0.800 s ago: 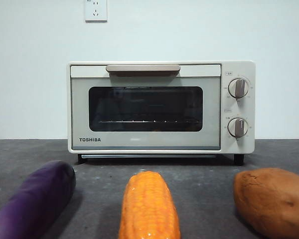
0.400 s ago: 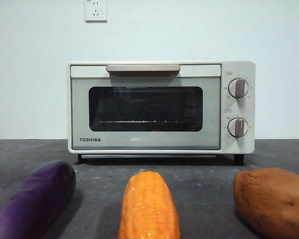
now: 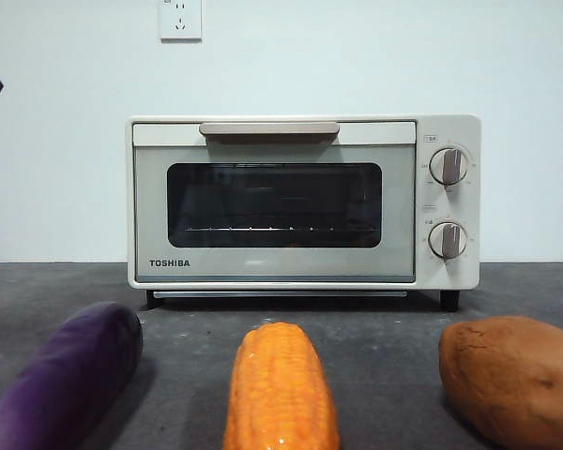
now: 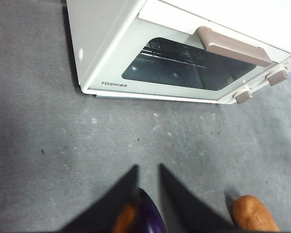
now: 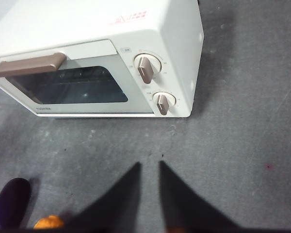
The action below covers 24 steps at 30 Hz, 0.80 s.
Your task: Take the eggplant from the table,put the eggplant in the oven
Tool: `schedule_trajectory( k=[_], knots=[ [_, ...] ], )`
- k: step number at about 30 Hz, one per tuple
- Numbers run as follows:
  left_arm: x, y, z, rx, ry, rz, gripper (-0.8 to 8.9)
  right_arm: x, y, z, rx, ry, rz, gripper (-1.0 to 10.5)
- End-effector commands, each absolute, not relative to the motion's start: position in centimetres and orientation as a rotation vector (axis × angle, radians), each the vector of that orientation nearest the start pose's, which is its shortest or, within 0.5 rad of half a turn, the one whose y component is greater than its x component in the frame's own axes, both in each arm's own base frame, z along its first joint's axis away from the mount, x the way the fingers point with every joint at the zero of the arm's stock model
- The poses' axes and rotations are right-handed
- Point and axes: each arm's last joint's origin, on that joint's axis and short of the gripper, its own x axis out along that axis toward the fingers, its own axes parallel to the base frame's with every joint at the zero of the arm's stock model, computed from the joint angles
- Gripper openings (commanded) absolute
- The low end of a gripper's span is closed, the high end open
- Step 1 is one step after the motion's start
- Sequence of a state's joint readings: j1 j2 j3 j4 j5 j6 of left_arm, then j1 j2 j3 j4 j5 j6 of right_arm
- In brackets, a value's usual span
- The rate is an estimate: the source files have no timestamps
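Eggplant (image 3: 61, 380) lies untouched at lower left on the bench (image 3: 385, 328), oven (image 3: 303, 202) door shut behind it, both end effectors, left (image 4: 148, 170) and right (image 5: 149, 167), hovering released, so opening, grasping and loading all remain.

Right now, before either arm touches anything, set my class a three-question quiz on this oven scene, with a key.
1. True or false: the oven door is open.
2. In the front view, which vegetable lies between the eggplant and the sweet potato? A) carrot B) corn cob C) potato
3. Fill in: the left gripper hangs above the ____.

Key: 1 false, the door is shut. 2 B. 3 eggplant, seen between its open jaws.
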<state>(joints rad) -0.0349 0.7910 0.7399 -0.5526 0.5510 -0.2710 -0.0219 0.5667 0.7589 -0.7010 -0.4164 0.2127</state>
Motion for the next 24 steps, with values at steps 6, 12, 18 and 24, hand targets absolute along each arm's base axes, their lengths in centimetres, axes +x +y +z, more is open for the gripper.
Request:
schedule_trajectory(
  k=[6, 12, 18, 24],
  knots=[
    [15.9, -2.1, 29.3, -0.392, 0.640, -0.501, 2.94, 11.1, 0.9, 31.1, 0.304, 0.515, 0.334, 3.4],
    [15.9, -2.1, 29.3, -0.390, 0.635, -0.502, 2.94, 11.4, 1.0, 31.7, 0.350, 0.458, 0.348, 3.4],
    [16.0, -2.1, 29.4, -0.387, 0.624, -0.504, 2.86, 12.9, 1.8, 31.4, 0.428, 0.543, 0.517, 3.4],
    [16.2, -2.1, 29.7, -0.377, 0.587, -0.501, 2.69, 15.6, 5.4, 31.8, 0.411, 0.717, 0.695, 3.3]
  ],
)
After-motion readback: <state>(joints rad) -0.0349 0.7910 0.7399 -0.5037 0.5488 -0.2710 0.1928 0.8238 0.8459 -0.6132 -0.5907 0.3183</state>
